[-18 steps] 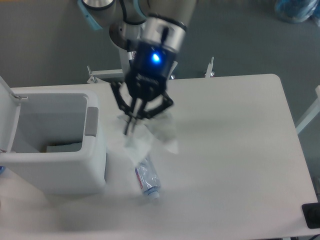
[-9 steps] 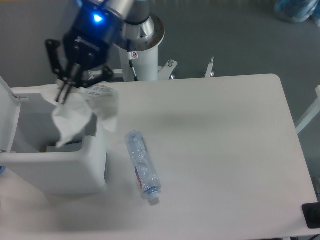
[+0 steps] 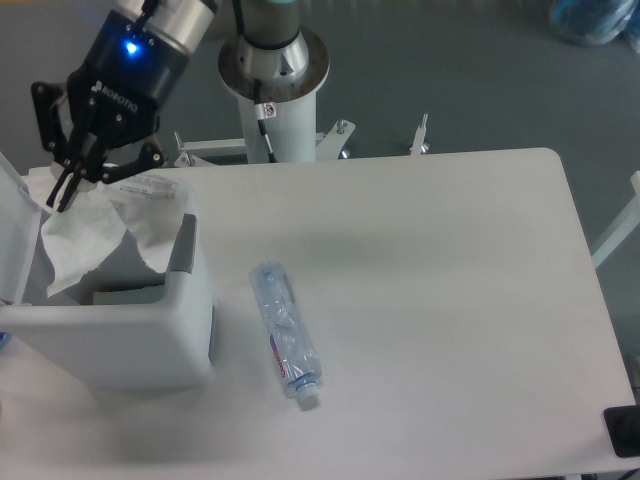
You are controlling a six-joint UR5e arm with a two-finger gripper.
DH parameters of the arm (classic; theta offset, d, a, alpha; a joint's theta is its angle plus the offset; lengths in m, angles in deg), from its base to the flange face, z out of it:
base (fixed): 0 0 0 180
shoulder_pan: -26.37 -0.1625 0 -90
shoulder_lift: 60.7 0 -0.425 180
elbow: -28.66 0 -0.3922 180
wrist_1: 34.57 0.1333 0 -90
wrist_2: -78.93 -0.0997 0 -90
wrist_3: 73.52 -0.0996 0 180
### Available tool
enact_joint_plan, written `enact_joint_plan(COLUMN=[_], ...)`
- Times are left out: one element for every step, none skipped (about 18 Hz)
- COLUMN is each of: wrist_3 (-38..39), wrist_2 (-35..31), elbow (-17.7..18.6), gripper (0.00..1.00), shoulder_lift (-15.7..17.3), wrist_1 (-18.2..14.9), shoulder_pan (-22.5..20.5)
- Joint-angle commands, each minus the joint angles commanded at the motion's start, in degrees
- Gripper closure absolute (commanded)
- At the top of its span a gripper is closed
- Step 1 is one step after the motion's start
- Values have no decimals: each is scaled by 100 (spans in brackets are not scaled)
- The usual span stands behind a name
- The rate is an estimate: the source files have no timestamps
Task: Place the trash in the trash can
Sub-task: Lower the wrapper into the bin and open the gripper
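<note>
Wrapper [image 3: 95,232] moved over trash can [image 3: 150,335]; hangs pinched in jaws.

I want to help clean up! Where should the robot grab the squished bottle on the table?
Probably around the middle of the bottle, coming straight down from above. It lies flat and alone on the table, white cap toward the near edge, so the fingers can close across its narrow width, one on each long side.

Single fixed camera, high above the near edge; looks steeply down across the table [image 3: 450,300] toward the arm's base [image 3: 272,60].
</note>
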Motion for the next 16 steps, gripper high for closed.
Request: enact_joint_plan(wrist_3=[0, 0, 0, 9, 35, 35, 35, 26, 26, 35, 18, 9, 9, 9, 9, 0], wrist_2=[0, -9, -9, -17, -18, -18, -26, -44, -44, -44, -44, -44, -44, -44, -44, -44], elbow=[-35, -61, -44, -35, 43, 122, 219, 281, 316, 360, 421, 474, 527, 562, 615, 676], gripper=[100, 100, 100, 100, 100, 100, 100, 100, 100, 100, 100, 100, 100, 100, 100, 100], shoulder_lift=[-87, -158, -176, -185, -168, -141, -106, -106, -97, -106, -80, -27, -18, 17, 35, 61], wrist_1=[35, 36, 36, 36, 36, 27, 27, 27, 27, 18, 18, 18, 18, 18, 18, 18], shoulder_pan=[9, 18, 52, 53, 70, 70, 79, 105, 106, 114, 114, 114, 114, 123, 123, 123])
